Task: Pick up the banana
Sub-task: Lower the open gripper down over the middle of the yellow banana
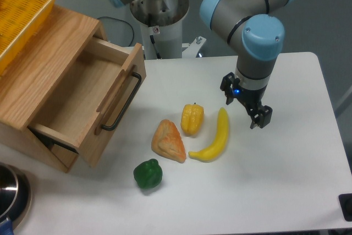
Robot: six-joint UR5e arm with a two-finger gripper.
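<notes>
- The surface (286, 191) was white with rounded corners and carried everything noted below.
- A wooden drawer unit (44, 64) sat at the left, its drawer (82, 103) pulled open toward the middle of the surface; a dark handle (124, 103) ran along the drawer front. The drawer's inside looked bare wood.
- A yellow mesh basket (22, 9) rested on top of the wooden unit, cut off by the upper left edge of the view.
- The UR5e arm (253, 9), grey with light blue joint caps, reached in from the top; its base column (159, 9) stood behind the surface.
- The claw (247, 107) pointed down, just right of the banana's upper tip. Its two dark fingers (262, 117) were spread apart with nothing between them, and a small blue light glowed on the wrist.
- The banana (215, 138) lay on the surface near the centre, long and bright yellow, upper tip toward the claw, lower end curving left toward the bread. It looked apart from the claw.
- An orange-tan bread wedge (169, 141) lay left of the banana's lower end.
- A yellow bell pepper (192, 118) sat between bread and banana, just beside both.
- A green bell pepper (147, 174) sat nearer the front edge, below the bread.
- A metal pot rim (12, 191) showed at the lower left corner.
</notes>
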